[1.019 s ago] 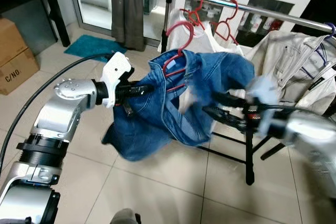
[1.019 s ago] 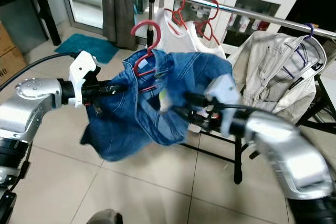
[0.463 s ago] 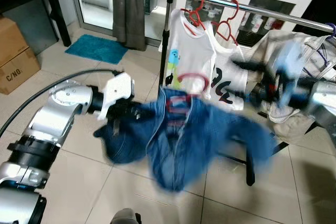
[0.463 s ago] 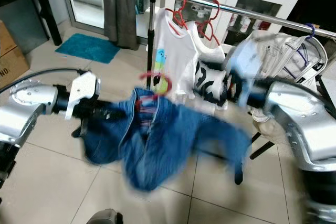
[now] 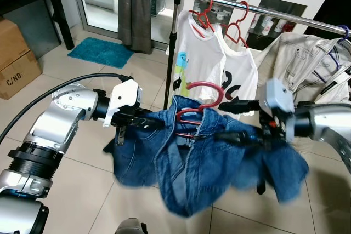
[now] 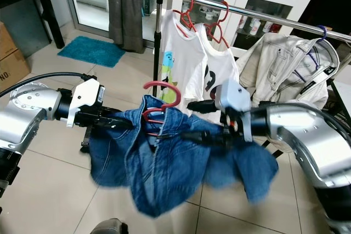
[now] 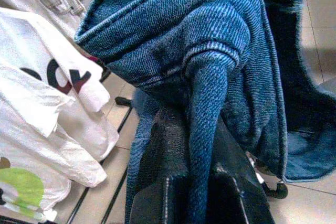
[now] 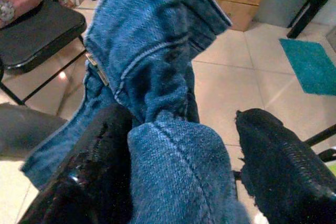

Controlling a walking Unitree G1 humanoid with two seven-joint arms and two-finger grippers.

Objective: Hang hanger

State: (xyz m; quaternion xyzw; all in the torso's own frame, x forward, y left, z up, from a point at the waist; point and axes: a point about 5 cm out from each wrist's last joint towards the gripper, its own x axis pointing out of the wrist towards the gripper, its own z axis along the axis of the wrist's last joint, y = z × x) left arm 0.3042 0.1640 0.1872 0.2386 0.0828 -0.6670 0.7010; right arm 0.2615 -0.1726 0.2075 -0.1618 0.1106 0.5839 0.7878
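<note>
1. My left gripper (image 5: 151,123) is out in front of me on my left side, clamped on the left shoulder of the denim jacket (image 5: 203,163); in the left wrist view a fold of blue denim runs between my black fingers (image 7: 168,150).

2. The denim jacket hangs spread between my two arms, sagging toward the tiled floor (image 5: 82,190), its long axis running left to right across me.

3. The red hanger (image 5: 200,98) sits in the jacket's collar, about midway between my grippers. Its hook stands up free, touching nothing.

4. My right gripper (image 5: 233,135) reaches in from my right toward the jacket's middle. In the right wrist view the two fingers (image 8: 100,166) stand apart with a bunch of denim lying between them; I judge they cradle the cloth rather than pinch it.

5. The clothes rail (image 5: 263,12) lies beyond the hanger and above it, running left to right and slightly nearer to me on my right. Two white T-shirts (image 5: 219,64) on red hangers hang just behind the hook, and a cream jacket (image 5: 307,64) hangs further right.

6. The move ahead turns on this: the hook is below and nearer to me than the rail, so I judge both arms must lift and push forward together. The bare stretch of rail between the T-shirts and the cream jacket looks the likeliest spot.
</note>
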